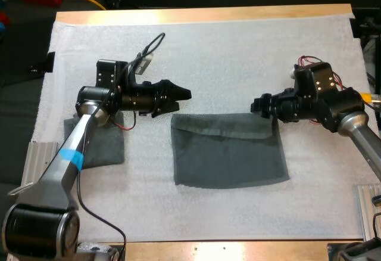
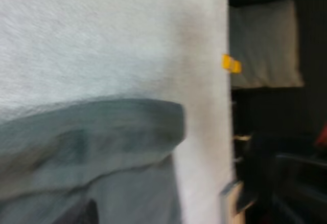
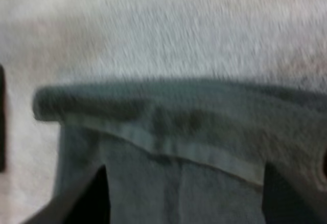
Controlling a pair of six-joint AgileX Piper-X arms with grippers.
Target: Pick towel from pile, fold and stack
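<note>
High view: the towel lies flat in the middle of the white mat on the bench, its far edge turned over in a band. At its far left corner is the left gripper, its fingers apart. At the far right corner is the right gripper, its fingers spread apart over that band. A second towel lies under the left arm.

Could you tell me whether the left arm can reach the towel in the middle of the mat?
Probably yes: the left gripper sits by the far left corner of the towel, nothing in between.
</note>
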